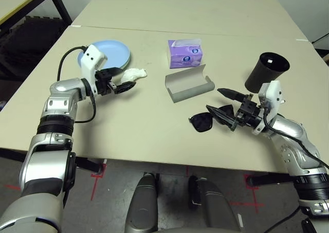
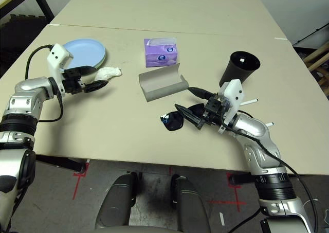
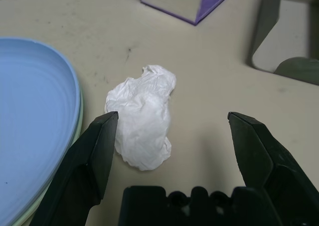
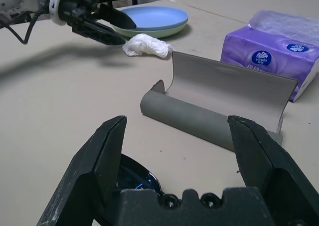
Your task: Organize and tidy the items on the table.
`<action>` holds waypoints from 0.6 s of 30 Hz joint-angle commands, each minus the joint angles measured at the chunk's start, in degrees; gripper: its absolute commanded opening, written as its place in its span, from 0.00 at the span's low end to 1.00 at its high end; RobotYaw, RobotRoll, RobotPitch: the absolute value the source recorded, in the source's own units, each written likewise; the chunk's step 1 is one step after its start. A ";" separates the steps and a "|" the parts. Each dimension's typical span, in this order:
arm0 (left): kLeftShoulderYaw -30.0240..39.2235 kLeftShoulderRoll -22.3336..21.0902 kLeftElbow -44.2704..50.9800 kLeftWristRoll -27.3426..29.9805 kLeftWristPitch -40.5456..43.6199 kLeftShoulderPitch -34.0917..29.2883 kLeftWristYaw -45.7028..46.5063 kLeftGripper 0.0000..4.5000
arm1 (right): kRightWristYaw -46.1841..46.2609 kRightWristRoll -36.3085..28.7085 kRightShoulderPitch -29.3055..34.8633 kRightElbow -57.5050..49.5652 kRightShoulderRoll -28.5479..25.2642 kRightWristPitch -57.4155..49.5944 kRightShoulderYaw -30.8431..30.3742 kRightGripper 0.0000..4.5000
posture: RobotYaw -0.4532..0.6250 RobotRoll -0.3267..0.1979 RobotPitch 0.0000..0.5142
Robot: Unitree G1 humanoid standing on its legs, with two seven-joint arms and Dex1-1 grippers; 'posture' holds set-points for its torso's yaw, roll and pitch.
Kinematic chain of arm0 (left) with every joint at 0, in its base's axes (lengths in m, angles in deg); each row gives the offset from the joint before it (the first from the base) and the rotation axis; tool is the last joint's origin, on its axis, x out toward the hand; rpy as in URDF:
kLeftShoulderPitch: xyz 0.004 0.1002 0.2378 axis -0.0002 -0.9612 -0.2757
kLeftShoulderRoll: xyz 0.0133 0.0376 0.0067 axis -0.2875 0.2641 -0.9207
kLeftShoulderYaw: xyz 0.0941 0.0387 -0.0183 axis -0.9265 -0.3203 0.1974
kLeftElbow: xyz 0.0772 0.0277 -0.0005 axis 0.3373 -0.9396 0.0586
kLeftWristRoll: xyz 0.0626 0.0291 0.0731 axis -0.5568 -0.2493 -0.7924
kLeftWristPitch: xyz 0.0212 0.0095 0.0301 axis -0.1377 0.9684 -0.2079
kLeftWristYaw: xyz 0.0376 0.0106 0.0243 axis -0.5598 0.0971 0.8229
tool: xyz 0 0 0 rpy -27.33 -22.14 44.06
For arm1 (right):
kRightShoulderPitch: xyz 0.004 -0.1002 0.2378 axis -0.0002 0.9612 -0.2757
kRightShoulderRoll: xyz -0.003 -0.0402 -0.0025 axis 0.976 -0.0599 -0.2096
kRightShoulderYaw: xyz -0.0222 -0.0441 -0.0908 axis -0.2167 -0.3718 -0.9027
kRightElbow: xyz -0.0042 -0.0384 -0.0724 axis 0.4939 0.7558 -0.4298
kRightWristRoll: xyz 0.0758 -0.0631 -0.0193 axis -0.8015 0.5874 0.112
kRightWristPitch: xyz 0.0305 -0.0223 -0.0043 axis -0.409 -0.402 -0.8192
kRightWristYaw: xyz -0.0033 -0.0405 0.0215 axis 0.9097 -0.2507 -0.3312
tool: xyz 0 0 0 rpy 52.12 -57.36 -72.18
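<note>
A light blue plate (image 1: 105,53) lies stacked on a pale green plate (image 3: 78,117) at the left of the table (image 1: 133,135). Just right of the plates is a crumpled white tissue (image 1: 134,75). My left gripper (image 1: 121,84) is open and hovers right beside the tissue (image 3: 142,121), not touching it. An open grey glasses case (image 1: 189,84) sits mid-table, in front of the purple tissue box (image 1: 184,53). Black sunglasses (image 1: 201,122) lie near the front edge. My right gripper (image 1: 213,99) is open just right of and above them, pointing toward the case (image 4: 214,106). A black cup (image 1: 266,71) stands behind that gripper.
A small white pen (image 2: 249,102) lies by my right wrist. A second beige table (image 1: 180,6) butts against the far side along a seam. The table's front edge runs close below the sunglasses. A dark-framed table (image 1: 20,1) stands at far left.
</note>
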 commanded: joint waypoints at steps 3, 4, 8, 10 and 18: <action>-1.24 1.52 -4.51 -2.66 -2.50 2.48 1.83 1.00 | 0.08 -0.67 0.99 -1.96 0.13 -0.65 0.45 1.00 | 0.59 0.62 0.34; -1.40 1.71 -5.31 -3.12 -3.09 2.93 2.24 1.00 | 0.12 -0.69 0.98 -2.11 0.19 -0.73 0.41 1.00 | 0.59 0.62 0.34; -1.68 2.51 -8.69 -4.63 -4.74 4.86 3.72 1.00 | 0.23 -0.84 1.02 -2.78 0.50 -1.02 0.32 1.00 | 0.58 0.62 0.35; -1.78 2.78 -10.05 -5.06 -5.12 5.67 4.18 0.91 | 0.36 -0.99 1.07 -3.12 0.67 -1.16 0.36 1.00 | 0.58 0.62 0.35; -2.40 2.95 -13.09 -6.33 -5.85 7.02 3.78 0.24 | 0.88 -1.54 0.93 -4.00 1.03 -1.69 0.69 1.00 | 0.58 0.62 0.35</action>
